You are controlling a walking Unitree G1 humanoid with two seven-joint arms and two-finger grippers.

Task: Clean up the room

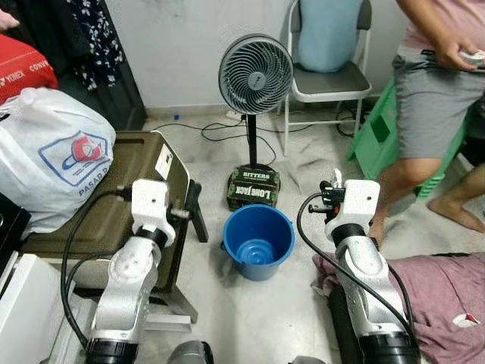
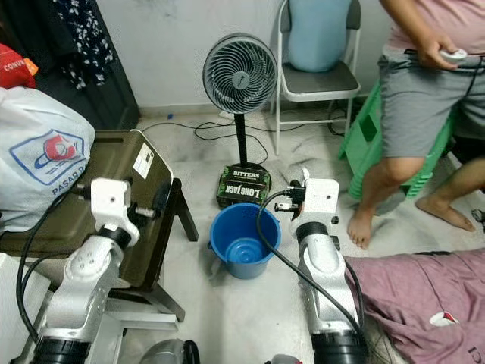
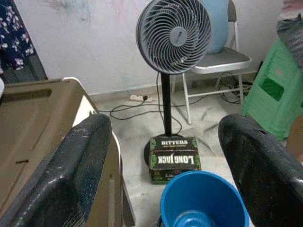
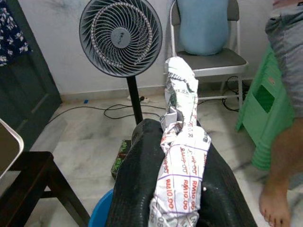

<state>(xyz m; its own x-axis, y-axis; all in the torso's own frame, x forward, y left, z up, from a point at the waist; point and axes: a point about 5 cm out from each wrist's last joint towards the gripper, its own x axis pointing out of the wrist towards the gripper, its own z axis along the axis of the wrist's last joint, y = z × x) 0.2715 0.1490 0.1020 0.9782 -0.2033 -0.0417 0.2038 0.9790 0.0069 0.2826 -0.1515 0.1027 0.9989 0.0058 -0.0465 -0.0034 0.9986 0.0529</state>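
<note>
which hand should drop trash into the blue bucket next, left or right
Right. The right hand is shut on a crumpled printed paper, beside the blue bucket. The left hand is open and holds nothing.

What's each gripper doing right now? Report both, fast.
Left gripper: open, empty, left of the blue bucket.
Right gripper: shut on a crumpled printed paper.

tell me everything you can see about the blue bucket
The blue bucket looks like plastic, round and tapered, standing upright and open on the pale floor between the robot's two arms. Nothing shows inside it. Just behind it sits the Long Jack box at the standing fan's base.
</note>
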